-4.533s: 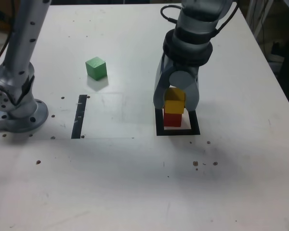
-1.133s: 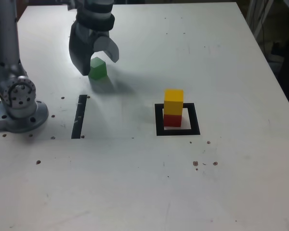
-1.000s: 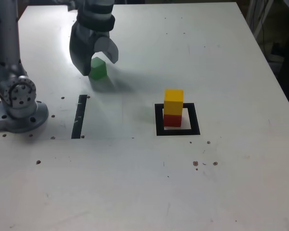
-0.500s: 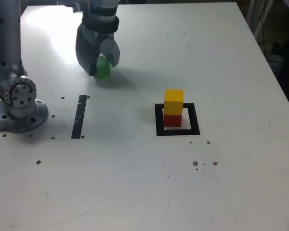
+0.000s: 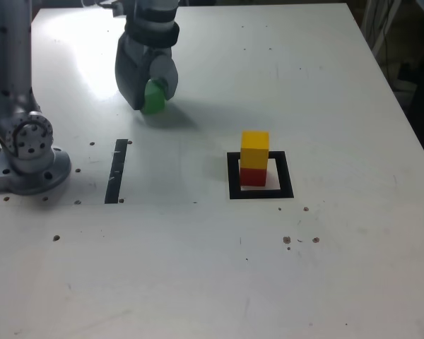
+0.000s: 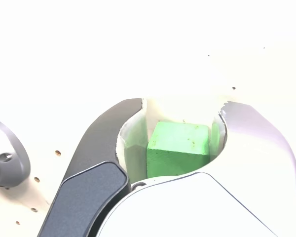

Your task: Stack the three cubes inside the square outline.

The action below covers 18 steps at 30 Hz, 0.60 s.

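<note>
The green cube (image 5: 153,99) sits on the white table at the back of the exterior view's left half, and my gripper (image 5: 148,99) is shut on it. In the wrist view the green cube (image 6: 179,148) fills the space between the two curved fingers (image 6: 108,143), which press on its sides. The yellow cube (image 5: 254,149) rests on top of the red cube (image 5: 252,176), and both stand inside the square outline (image 5: 260,192) of black tape, well to the exterior view's right of my gripper.
A straight black tape strip (image 5: 116,171) lies on the table in front of the gripper. The arm's grey base (image 5: 27,152) stands at the exterior view's left edge. Small dark specks (image 5: 299,240) dot the table's front part.
The gripper's jaws closed in from wide open onto the green cube. The gripper shifted well to the exterior view's left, from the stack to the green cube. The yellow-on-red stack has not moved.
</note>
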Each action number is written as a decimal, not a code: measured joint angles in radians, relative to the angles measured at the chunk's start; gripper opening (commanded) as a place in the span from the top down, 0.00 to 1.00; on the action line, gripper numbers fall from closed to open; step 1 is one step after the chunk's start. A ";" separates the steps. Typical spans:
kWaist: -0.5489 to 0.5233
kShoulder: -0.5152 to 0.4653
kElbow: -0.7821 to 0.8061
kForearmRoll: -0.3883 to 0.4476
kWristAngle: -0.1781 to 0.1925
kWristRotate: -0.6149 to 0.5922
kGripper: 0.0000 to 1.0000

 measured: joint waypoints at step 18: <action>-0.305 -0.167 -0.380 0.430 0.024 0.155 0.74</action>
